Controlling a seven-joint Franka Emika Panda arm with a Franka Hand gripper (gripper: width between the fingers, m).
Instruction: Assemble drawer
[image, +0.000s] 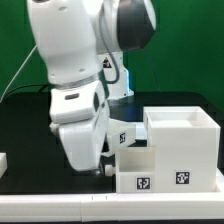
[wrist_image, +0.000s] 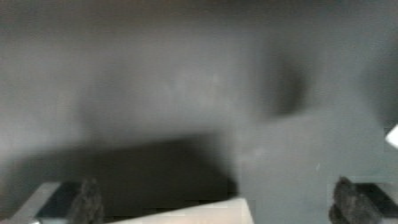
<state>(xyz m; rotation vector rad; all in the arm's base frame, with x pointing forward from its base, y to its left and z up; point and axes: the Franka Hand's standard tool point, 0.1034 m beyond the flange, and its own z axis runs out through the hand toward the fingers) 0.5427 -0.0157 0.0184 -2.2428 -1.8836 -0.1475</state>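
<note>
A: Checking the state of the drawer build. Tool (image: 100, 168) hangs low over the worktop (image: 30, 125), jaws spread wide, nothing held. The wrist view agrees: fingertips (wrist_image: 71, 203) far apart, blurred grey and a white corner between them.

B: Where are the parts?

A: Casing (image: 182, 140) stands upright near the tool, on its side toward the exterior view's right. Lower tray (image: 140, 178) sits just beside the tool, touching the casing's front. Upper tray (image: 124, 137) stands behind it, partly hidden behind the tool.

B: Are they seated?

A: Cannot tell. Only the lower tray appears to stick out of the casing toward the tool. Judgement: assembly well along; what is left is getting the trays into place.

B: Any contents?

A: Casing looks open on top, with only white walls showing and nothing inside. The inside of the upper tray is not visible.
</note>
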